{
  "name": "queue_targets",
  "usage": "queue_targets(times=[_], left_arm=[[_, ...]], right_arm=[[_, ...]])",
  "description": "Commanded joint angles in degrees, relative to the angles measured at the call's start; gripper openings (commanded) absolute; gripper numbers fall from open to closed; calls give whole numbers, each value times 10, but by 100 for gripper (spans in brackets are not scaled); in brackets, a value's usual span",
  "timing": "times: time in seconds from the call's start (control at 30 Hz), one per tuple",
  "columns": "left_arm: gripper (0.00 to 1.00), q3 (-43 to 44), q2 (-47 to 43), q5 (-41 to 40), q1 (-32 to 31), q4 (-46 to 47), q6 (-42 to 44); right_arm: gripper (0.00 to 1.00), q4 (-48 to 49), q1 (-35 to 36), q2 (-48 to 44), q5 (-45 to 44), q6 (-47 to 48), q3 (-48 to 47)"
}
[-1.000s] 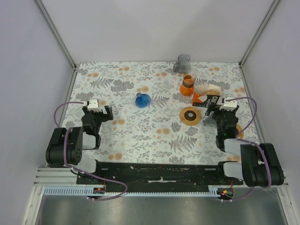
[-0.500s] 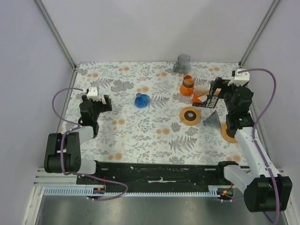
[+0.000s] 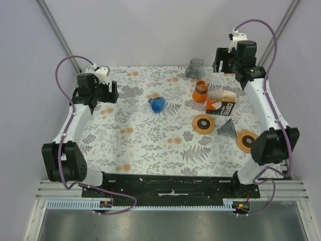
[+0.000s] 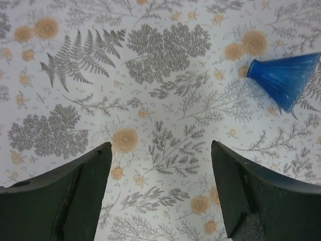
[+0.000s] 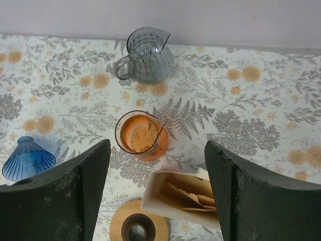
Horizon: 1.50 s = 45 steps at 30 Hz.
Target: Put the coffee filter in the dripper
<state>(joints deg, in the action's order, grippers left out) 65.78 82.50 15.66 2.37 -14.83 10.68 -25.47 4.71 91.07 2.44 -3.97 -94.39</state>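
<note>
So, the coffee filters (image 5: pixel 186 193) sit as a brown stack in an open box (image 3: pixel 221 104), right of centre in the top view and at the bottom edge of the right wrist view. None has been taken out yet. Just above the box in the top view stands an orange jug (image 3: pixel 201 90), and above that a grey pitcher (image 3: pixel 194 68). Below the box lie a wooden ring (image 3: pixel 203 123) and a grey cone (image 3: pixel 226 128).

The blue dripper (image 3: pixel 157 104) is well apart from the box, near the middle of the desk (image 3: pixel 150 145). It shows at the upper right of the left wrist view and the lower left of the right wrist view. I cannot tell whether it lies on its side or rests mouth down, but its opening does not face up.

The right hand (image 5: pixel 156 145) hangs high at the upper right of the top view, spread wide and holding nothing, looking down on the jug and box. The left hand (image 4: pixel 159 148), at the upper left, is also spread and empty over bare cloth, with the dripper off to its right.

The step in hand looks like the approach. Next, the right hand would need to drop to the box mouth and pinch a single filter off the stack. The dripper probably needs turning mouth up first, and the left hand is nearer to it.
</note>
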Motion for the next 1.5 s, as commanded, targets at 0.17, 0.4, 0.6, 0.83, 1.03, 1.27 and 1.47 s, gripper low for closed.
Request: queue_targets(times=[0.17, 0.4, 0.6, 0.83, 1.03, 1.27, 1.47], left_arm=[[80, 22, -9, 24, -2, -140, 29], [78, 22, -8, 24, -2, -150, 27], [77, 21, -7, 32, -3, -151, 21], [77, 24, -12, 20, -2, -153, 17], [76, 30, -11, 0, -2, -158, 16], [76, 39, -11, 0, -3, -168, 15], [76, 42, -14, -9, -2, -174, 15]], right_arm=[[75, -187, 25, 207, 13, 50, -199], [61, -202, 25, 295, 10, 41, -247], [43, -197, 26, 332, 32, 2, -258], [14, -186, 29, 337, 39, -27, -244], [0, -180, 33, 302, 44, -43, -230], [0, -175, 90, 199, 11, -40, -184], [0, -169, 179, 90, -21, -38, -64]])
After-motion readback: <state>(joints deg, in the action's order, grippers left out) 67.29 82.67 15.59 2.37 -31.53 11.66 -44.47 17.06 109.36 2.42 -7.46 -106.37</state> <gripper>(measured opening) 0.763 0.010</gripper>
